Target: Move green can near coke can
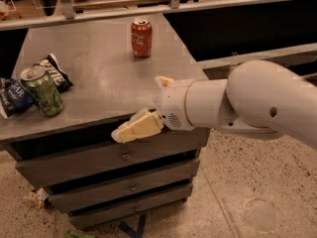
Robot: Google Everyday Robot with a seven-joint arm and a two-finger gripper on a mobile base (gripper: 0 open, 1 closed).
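The green can (42, 90) stands upright near the left front edge of the grey cabinet top (104, 78), touching the snack bags. The coke can (141, 37), red with white script, stands upright at the back right of the top. My gripper (140, 108) hangs over the cabinet's front right edge, well to the right of the green can and in front of the coke can. Its pale fingers (136, 128) are spread and hold nothing.
A black chip bag (55, 72) and a blue snack bag (11, 98) lie beside the green can at the left. The cabinet has several drawers (119, 157) below. A railing (171, 4) runs behind the top. Litter (37, 198) lies on the speckled floor.
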